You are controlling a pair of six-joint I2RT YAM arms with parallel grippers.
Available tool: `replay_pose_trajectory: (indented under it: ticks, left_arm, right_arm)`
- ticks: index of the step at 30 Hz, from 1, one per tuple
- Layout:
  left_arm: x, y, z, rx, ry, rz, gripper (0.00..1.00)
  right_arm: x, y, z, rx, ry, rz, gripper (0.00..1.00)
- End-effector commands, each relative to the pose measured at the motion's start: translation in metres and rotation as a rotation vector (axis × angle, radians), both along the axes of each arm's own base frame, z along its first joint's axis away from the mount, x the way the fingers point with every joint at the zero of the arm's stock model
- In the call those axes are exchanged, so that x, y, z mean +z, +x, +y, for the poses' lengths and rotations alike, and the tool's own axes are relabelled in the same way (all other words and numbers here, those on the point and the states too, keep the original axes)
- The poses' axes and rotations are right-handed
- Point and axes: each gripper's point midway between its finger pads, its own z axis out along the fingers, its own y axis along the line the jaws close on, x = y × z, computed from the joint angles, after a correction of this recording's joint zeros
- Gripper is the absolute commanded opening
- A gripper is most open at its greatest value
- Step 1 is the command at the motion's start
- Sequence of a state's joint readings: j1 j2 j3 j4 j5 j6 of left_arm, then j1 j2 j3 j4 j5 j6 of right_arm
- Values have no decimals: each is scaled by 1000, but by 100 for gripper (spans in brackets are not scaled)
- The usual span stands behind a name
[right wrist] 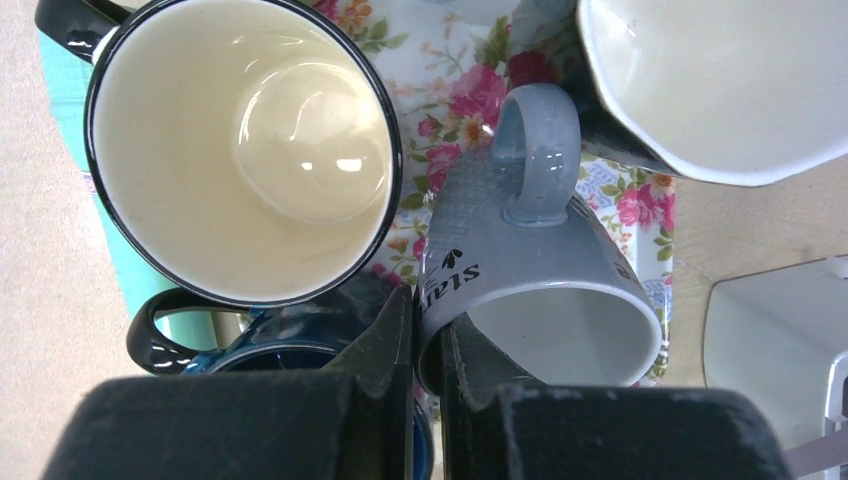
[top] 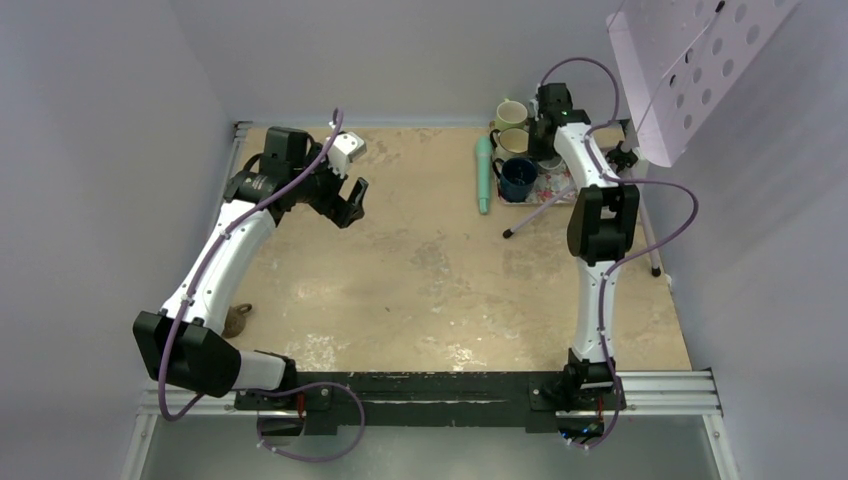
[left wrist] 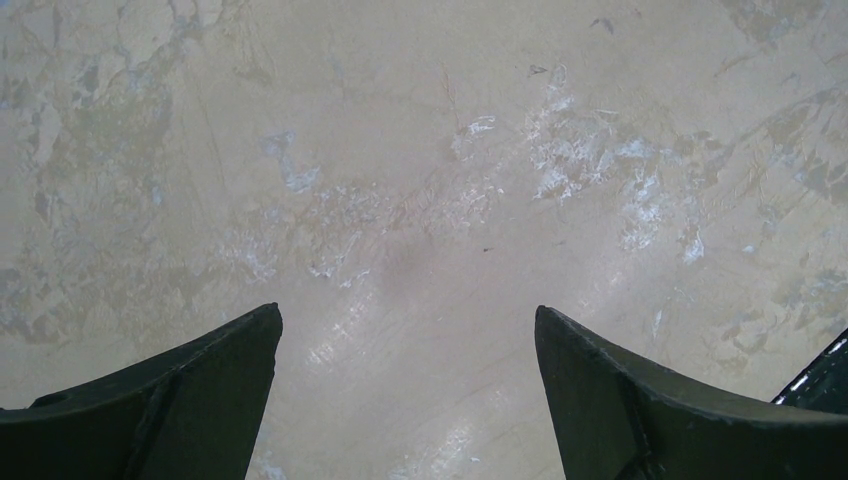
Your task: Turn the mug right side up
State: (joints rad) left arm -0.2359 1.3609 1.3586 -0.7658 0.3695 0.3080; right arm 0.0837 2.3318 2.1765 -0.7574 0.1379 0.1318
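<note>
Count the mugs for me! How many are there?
5, all at the table's far right: green mug farthest, black-rimmed cream mug, dark blue mug nearest, grey mug tipped in the right tool, white-lined mug beside it. The arm may hide more.

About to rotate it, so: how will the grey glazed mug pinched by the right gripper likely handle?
The grey glazed mug looks glossy, so it may slip or pivot in the right gripper, which pinches only one wall near the rim. It seems rigid ceramic, likely to chip if knocked against the neighbouring black-rimmed cream mug.
</note>
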Motion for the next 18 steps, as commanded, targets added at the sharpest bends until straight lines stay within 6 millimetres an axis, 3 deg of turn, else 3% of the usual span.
replay_pose_trajectory:
  ticks: [1, 4, 11, 14, 18]
  left_arm:
    - [9, 4, 3, -4, 7, -51, 100]
    - [8, 4, 3, -5, 11, -52, 100]
    - [7, 5, 6, 0, 22, -56, 100]
    - [7, 5, 5, -1, 19, -53, 100]
    - [5, 5, 4, -5, 15, -46, 100]
  right_arm:
    - [51, 4, -4, -29, 19, -104, 0]
    - [51, 6, -12, -50, 10, -99, 0]
    - [17, 1, -8, -44, 33, -31, 1]
    - [19, 4, -11, -48, 18, -42, 18]
    - [25, 9, -13, -33, 2, -53, 28]
